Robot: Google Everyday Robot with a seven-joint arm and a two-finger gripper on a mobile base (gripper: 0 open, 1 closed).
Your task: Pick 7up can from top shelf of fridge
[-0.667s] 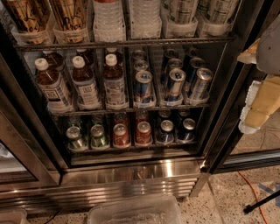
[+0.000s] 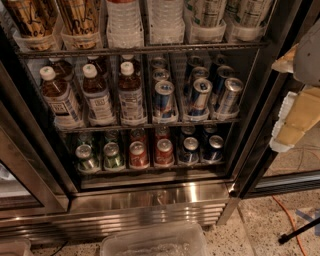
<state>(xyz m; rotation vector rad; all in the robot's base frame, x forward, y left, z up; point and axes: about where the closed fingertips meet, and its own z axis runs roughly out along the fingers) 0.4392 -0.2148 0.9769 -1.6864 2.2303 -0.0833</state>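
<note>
I read this as the approach step: nothing is grasped and the reach into the fridge (image 2: 150, 210) has not begun. The end effector (image 2: 295, 117) hangs at the right edge of my view, in front of the black door frame and outside the opening, level with the middle rack and not the top one. Only its cream and grey side shows, but it is fully open.

The 7up can (image 2: 205, 12) sits on the top shelf (image 2: 150, 50), right of centre, in one of the clear holders (image 2: 206, 34) along the front. The frame cuts it off, so I see only its pale lower body with green lettering. The can just to its right looks like the same kind, though I would not swear to it.

The amber drinks at the left of that shelf, the bottles (image 2: 95, 95) and the slim blue-and-silver cans (image 2: 164, 100) on the rack below are not my concern.

The next move calls for raising the end effector and bringing it left and inward, well above the middle rack, until it faces the can squarely. The holder wraps the can's base, so I judge the grip must go above the holder's rim, and the can must come up before it comes out.
</note>
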